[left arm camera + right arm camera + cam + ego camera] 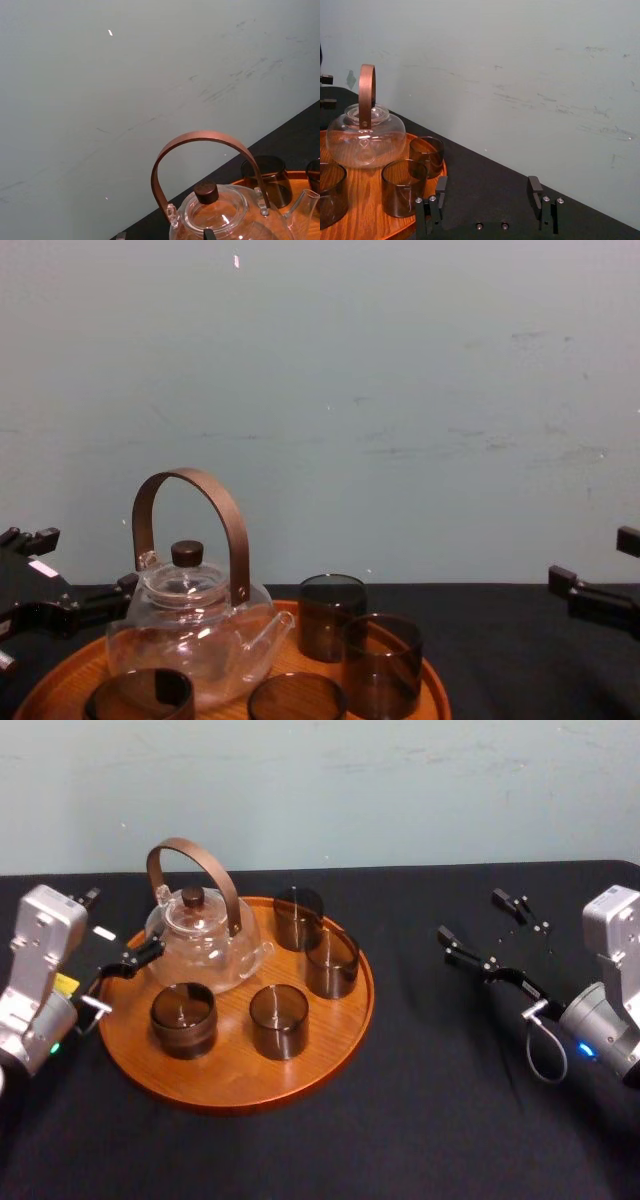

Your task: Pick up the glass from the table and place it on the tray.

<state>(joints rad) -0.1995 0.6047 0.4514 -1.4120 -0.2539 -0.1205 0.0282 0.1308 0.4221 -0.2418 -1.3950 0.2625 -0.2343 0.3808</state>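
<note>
The round wooden tray lies left of centre on the black table. Several dark smoked glasses stand on it, among them one at the back, one at the front and one at the front left. Every glass in view is on the tray. My left gripper hangs open at the tray's left rim, beside the teapot, holding nothing. My right gripper is open and holds nothing, over the cloth to the right of the tray. Its own wrist view shows the gripper with bare cloth between the jaws.
A clear glass teapot with a brown arched handle stands at the tray's back left, close to my left gripper. A pale wall closes off the far edge of the table. Black cloth stretches right of the tray and in front of it.
</note>
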